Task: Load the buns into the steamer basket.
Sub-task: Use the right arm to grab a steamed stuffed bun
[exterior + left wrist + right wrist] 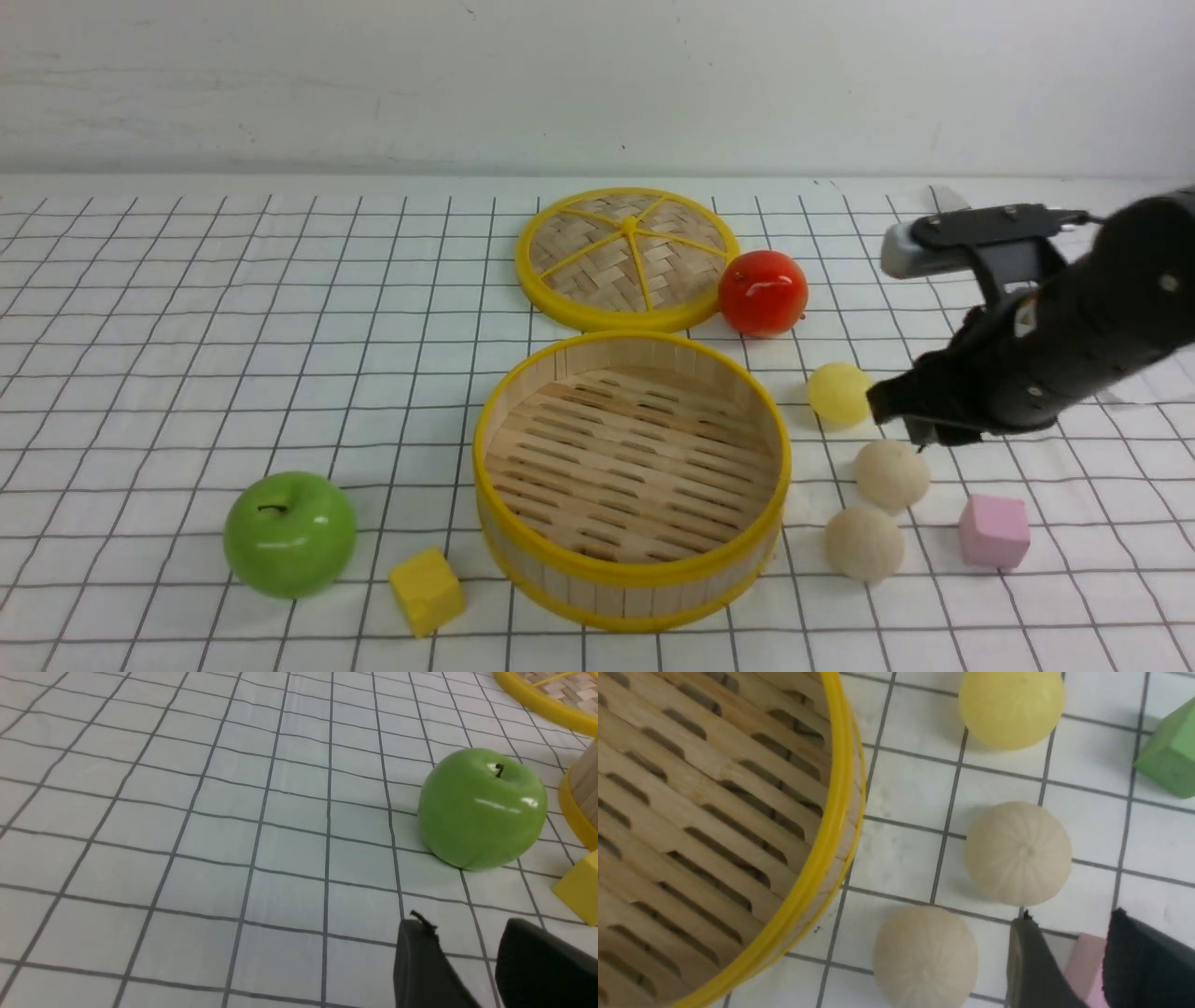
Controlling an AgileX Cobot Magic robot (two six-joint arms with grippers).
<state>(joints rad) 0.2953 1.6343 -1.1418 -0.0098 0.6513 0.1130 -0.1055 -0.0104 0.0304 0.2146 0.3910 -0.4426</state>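
Note:
The steamer basket point(631, 583) stands empty at the middle front; its rim also shows in the right wrist view point(833, 812). Three buns lie on the cloth just right of it: a pale yellow one point(838, 394) point(1011, 707), a cream one point(892, 473) point(1018, 853) and a nearer cream one point(864, 542) point(924, 954). My right gripper point(901, 415) point(1071, 917) hovers over the buns, between the yellow and the middle one, open and empty. My left gripper point(467, 924) is open and empty, low over the cloth near the green apple, and out of the front view.
The flat woven lid point(627, 257) lies behind the basket with a red apple point(763, 291) at its right. A green apple point(290, 533) point(483, 809) and a yellow cube point(427, 590) sit front left. A pink cube point(995, 532) lies right of the buns; a green cube point(1169, 756) shows in the right wrist view.

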